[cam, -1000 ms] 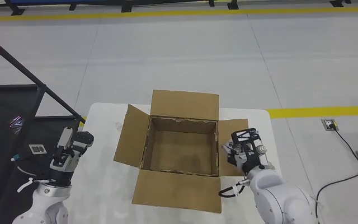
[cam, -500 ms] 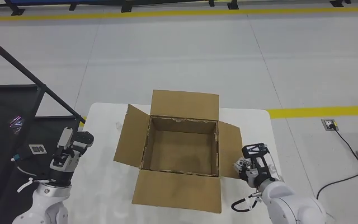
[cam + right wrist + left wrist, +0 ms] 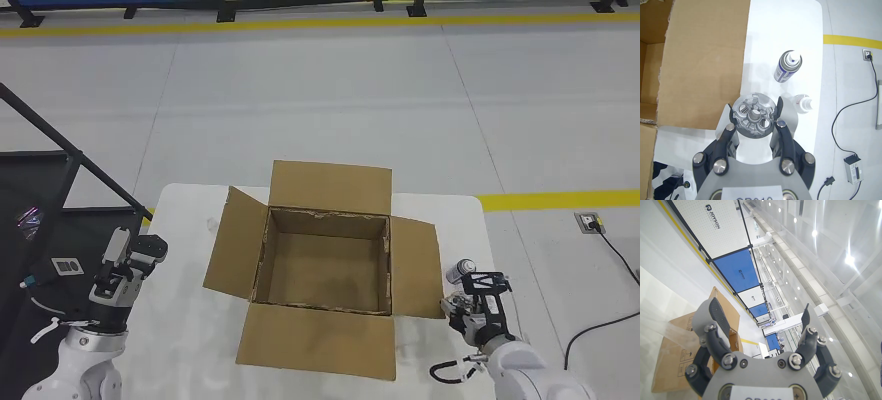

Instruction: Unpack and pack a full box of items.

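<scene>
The white desk (image 3: 190,230) carries the open cardboard box (image 3: 330,185), flaps spread and its brown floor showing. The left hand (image 3: 761,308) hangs spread wide beside the box's left. The right hand (image 3: 755,110) has swung from the box's right flap out over the desk, pinching a cast metal hub (image 3: 753,121). This is probably a late unpacking trip, with the set-down due beside the upright aerosol can (image 3: 788,66) and small pump bottle (image 3: 803,104).

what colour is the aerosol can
The aerosol can is dark blue with a white nozzle, clearest in the right wrist view.
</scene>
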